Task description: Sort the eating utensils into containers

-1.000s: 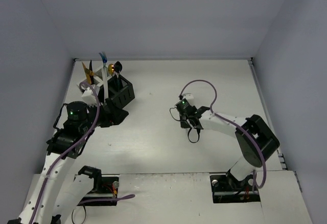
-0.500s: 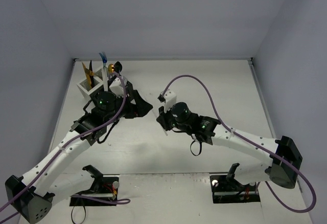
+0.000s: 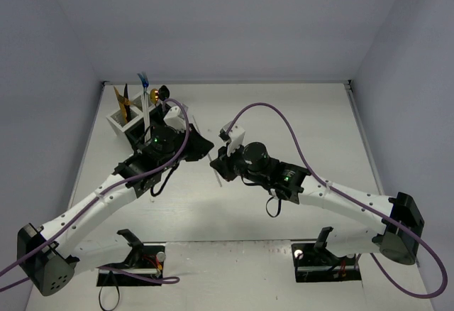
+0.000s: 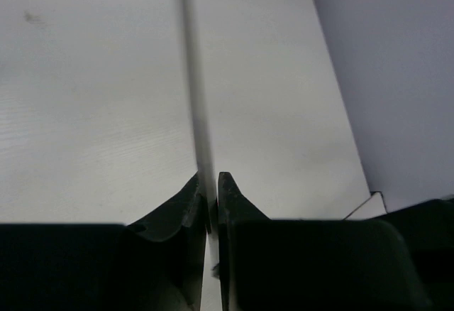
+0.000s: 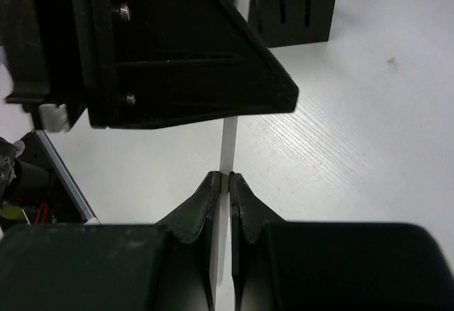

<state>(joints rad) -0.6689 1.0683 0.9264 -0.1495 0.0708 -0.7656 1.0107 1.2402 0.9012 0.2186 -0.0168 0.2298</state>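
Between the two arms, above the table, hangs a slim white utensil (image 3: 216,172); its kind does not show. My left gripper (image 3: 208,152) is shut on it, and the left wrist view shows the pale handle (image 4: 198,105) running out from the jaws (image 4: 211,187). My right gripper (image 3: 220,164) is shut on the same utensil (image 5: 229,144) just below, nearly touching the left gripper's black body (image 5: 177,48). The containers (image 3: 119,121) stand at the back left, partly hidden by the left arm. Gold (image 3: 120,101), blue (image 3: 144,80) and black (image 3: 163,92) utensils stand upright in them.
A black mesh bin (image 5: 298,6) shows behind the left gripper in the right wrist view. Purple cables (image 3: 284,123) loop over both arms. The arm bases (image 3: 138,258) sit at the near edge. Grey walls enclose the table on three sides.
The left arm swung right from the containers to meet the right gripper, and its jaws closed on the white utensil. The right arm reached left with the utensil still held.
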